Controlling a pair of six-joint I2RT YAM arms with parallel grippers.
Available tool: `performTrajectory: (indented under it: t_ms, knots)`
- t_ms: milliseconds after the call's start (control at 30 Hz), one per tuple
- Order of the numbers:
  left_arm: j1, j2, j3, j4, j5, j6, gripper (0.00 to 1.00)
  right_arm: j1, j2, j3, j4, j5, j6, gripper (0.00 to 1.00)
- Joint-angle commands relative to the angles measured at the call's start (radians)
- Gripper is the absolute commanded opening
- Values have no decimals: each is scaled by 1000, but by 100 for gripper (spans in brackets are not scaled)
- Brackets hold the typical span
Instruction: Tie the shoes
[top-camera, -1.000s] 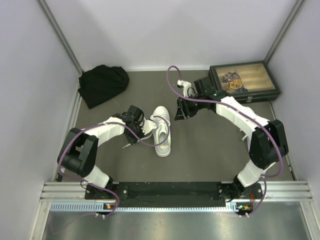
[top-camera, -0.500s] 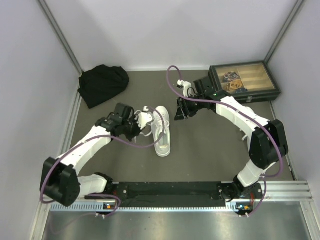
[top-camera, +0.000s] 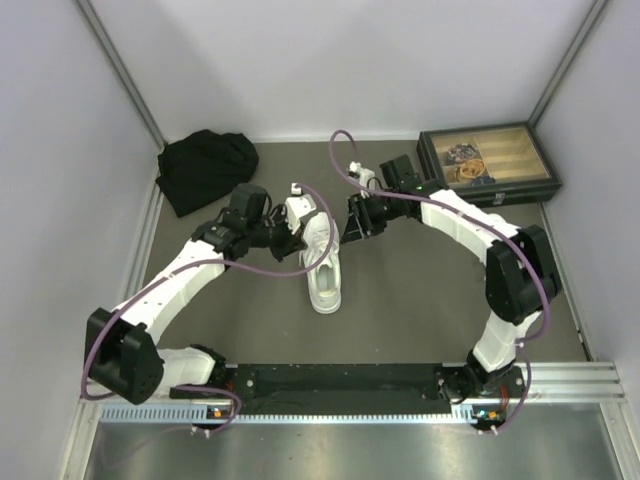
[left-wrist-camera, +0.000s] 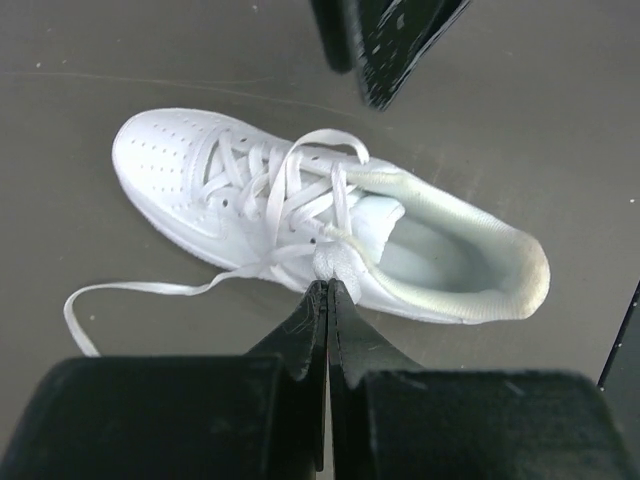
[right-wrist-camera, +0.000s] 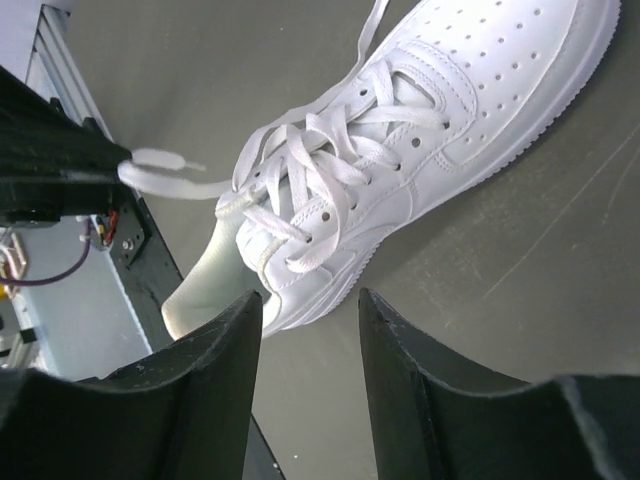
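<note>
Under the sneaker (top-camera: 325, 275), which stands upright with its toe away from the arm bases, spreads the dark grey table (top-camera: 420, 300). Beyond the sneaker to the right, well apart, sits a dark box (top-camera: 490, 190). Beyond it to the left lies a black cloth bundle (top-camera: 205, 170). The right gripper (right-wrist-camera: 308, 305) hovers above the sneaker's right side, jaws parted with nothing between them. The left gripper (left-wrist-camera: 327, 290) hangs by the sneaker's left side, jaws clenched on a white lace (left-wrist-camera: 338, 258) drawn off the eyelets. A second lace end (left-wrist-camera: 130, 290) trails loose on the table just beside the sneaker.
</note>
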Motion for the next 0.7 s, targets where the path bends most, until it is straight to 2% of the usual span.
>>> performTrajectory:
  t_ms: [0, 500, 667]
  knots:
    - [-18, 27, 17, 126, 77, -52, 0, -11, 49, 83, 65, -71, 67, 43]
    - [-37, 66, 2, 175, 85, -57, 0, -1, 189, 130, 90, -136, 128, 41]
    - [-37, 72, -7, 172, 91, -54, 0, -1, 184, 131, 92, -157, 134, 15]
